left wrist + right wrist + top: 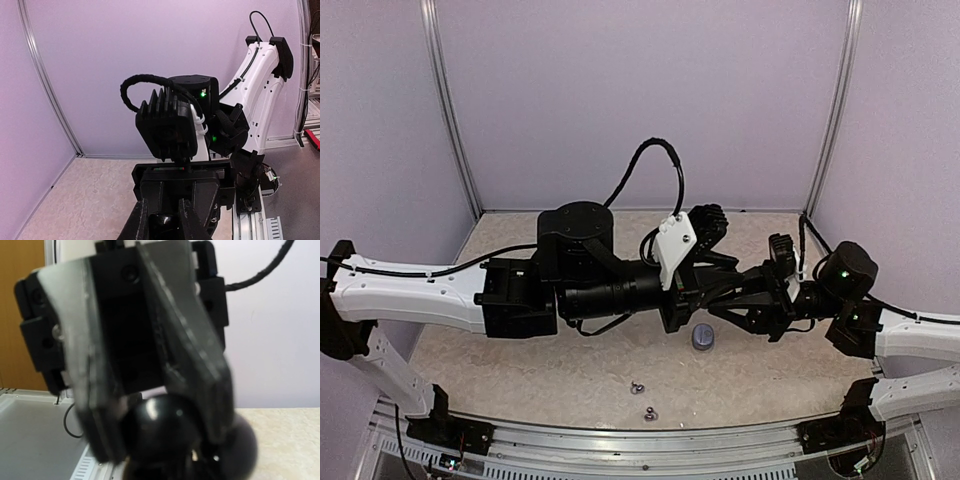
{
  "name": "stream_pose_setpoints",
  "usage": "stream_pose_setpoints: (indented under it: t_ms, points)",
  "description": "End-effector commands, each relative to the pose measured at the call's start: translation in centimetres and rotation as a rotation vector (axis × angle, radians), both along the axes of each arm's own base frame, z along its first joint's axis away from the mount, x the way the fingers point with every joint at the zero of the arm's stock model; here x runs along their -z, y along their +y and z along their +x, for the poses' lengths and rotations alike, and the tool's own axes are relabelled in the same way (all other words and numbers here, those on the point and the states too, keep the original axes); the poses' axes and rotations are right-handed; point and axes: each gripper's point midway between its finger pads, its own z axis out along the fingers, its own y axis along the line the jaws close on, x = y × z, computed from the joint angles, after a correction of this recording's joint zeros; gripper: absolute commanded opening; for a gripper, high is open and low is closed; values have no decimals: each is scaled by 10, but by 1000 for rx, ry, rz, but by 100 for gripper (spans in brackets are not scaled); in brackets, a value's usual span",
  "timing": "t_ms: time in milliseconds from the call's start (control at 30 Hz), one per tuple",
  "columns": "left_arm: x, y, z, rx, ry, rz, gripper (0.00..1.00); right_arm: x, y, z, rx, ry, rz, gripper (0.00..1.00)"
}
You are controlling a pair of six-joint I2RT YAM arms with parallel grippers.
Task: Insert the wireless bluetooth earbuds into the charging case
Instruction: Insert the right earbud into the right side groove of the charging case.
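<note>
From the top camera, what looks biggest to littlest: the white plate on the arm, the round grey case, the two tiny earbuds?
1. white plate, though it sits nearer the camera.
2. round grey case.
3. far earbud and near earbud: alike, so tied.

My speckled beige table [520, 365]. On it lie a round grey-blue object [703, 338] and, nearer me, two tiny silvery earbuds [638, 387].

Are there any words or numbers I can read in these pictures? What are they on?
None can be read.
The left arm, the grey case, the two earbuds and the table show no writing.
The black shiny thing in the right wrist view is too blurred to tell.
</note>
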Motion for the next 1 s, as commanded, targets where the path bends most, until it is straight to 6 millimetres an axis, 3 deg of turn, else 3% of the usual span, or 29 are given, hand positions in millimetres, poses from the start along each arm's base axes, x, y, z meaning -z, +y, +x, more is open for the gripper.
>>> stream_pose_setpoints:
  t_ms: [0,300,433,567,967]
  points:
    - [20,-1,0,18,18,32,10,-39,-6,-15,-45,-77,89,0]
    - [33,-3,3,23,35,71,11,-41,-5,-20,-70,-93,70,0]
    - [36,-1,3,33,35,91,18,-43,-6,-20,-64,-104,66,0]
    - [27,1,4,29,19,90,26,-42,-7,-19,-56,-101,62,0]
    - [7,9,9,-18,-34,73,36,-34,-5,-14,-31,-78,45,0]
